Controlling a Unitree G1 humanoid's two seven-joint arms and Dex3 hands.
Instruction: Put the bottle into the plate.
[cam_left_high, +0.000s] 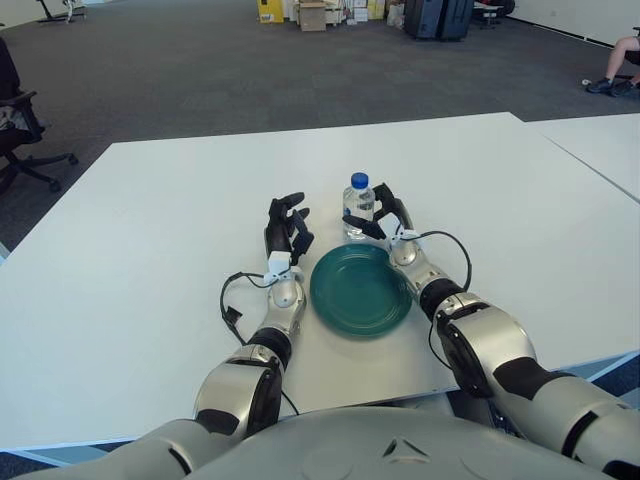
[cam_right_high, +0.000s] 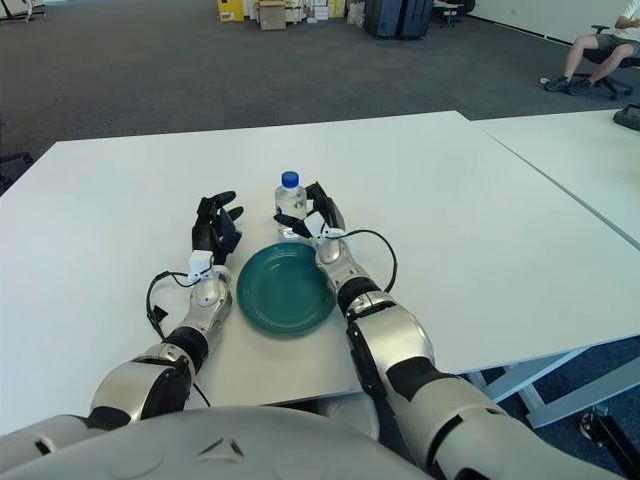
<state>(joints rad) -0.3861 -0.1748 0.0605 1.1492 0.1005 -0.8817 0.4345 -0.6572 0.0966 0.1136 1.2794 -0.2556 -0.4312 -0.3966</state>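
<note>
Surface: smooth white rectangular table (cam_left_high: 150, 250).
Plate: round glossy teal plate (cam_left_high: 361, 290), near front edge.
Bottle: clear plastic blue-capped bottle (cam_left_high: 358, 208), upright behind plate.
Right hand (cam_left_high: 385, 219): fingers closing around bottle, holding nothing.
Left hand (cam_left_high: 285, 228): fingers loosely extended, empty, left of plate.

Both arms are built of rounded silver-grey shells with glossy black bands at the joints. The left hand (cam_left_high: 287, 225) and the right hand (cam_left_high: 385, 213) each have black, segmented fingers fixed to a small white block at the wrist. A thin black cable loops loosely out beside each forearm. A broad grey curve of the torso fills the bottom edge of the views.
</note>
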